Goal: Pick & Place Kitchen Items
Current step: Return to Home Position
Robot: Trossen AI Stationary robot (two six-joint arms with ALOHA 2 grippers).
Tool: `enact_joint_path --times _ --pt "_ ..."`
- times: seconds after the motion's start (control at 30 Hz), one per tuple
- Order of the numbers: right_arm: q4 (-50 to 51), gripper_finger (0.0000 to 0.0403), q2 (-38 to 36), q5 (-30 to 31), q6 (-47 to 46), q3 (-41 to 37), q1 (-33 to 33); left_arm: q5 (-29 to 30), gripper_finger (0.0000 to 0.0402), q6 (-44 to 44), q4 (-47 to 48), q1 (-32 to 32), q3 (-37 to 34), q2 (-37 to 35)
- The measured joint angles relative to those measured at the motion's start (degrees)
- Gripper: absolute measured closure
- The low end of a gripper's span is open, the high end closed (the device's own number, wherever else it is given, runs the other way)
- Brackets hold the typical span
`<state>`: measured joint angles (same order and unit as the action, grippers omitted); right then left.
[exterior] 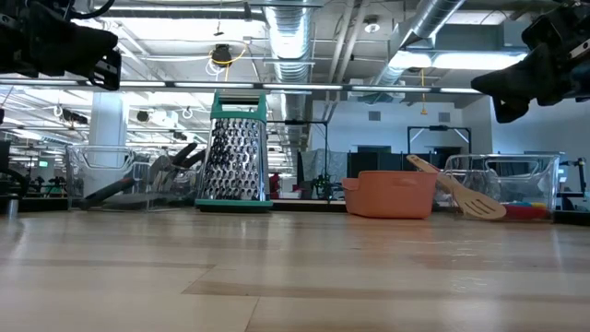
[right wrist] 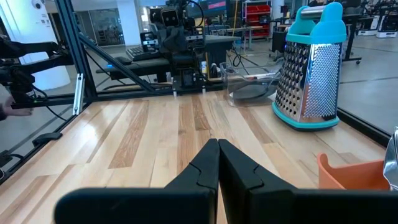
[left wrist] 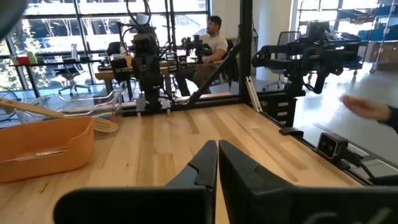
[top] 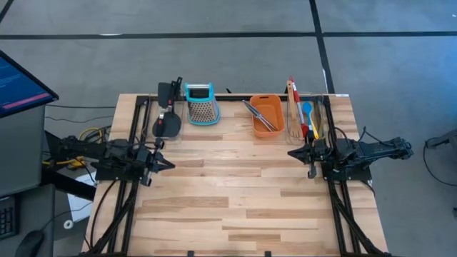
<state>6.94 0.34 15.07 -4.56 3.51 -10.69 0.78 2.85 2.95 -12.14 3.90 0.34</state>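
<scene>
My overhead camera looks straight down on the whole table (top: 235,200); my low one sits at tabletop level, facing the grater (exterior: 235,152). Both wrist cameras look past their fingers (left wrist: 202,168) across the table.

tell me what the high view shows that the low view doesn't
Only the high view: the silver tongs lying inside the orange tub. Only the low view: the ceiling ducts of the room behind. Both: the grater, the tub, the left bin and the right bin.
</scene>
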Motion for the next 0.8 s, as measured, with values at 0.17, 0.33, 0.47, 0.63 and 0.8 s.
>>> enact_joint_path --times 0.17,0.33,0.47,0.63,0.8 --pt "0.0 0.0403 -0.01 0.0 0.0 0.0 0.0 0.0 0.04 0.0 -0.12 0.0 0.0 0.02" --pt "0.0 0.0403 -0.01 0.0 0.0 0.0 -0.01 0.02 0.04 0.01 -0.47 0.01 0.0 0.02" --pt "0.0 0.0403 -0.01 0.0 0.0 0.0 -0.01 0.02 0.04 0.02 -0.51 0.0 0.0 0.02" --pt "0.0 0.0403 -0.01 0.0 0.0 0.0 -0.01 0.02 0.04 0.02 -0.53 0.0 0.0 0.02" --pt "0.0 0.0403 -0.01 0.0 0.0 -0.02 -0.01 0.02 0.04 0.02 -0.59 0.0 0.0 0.02"
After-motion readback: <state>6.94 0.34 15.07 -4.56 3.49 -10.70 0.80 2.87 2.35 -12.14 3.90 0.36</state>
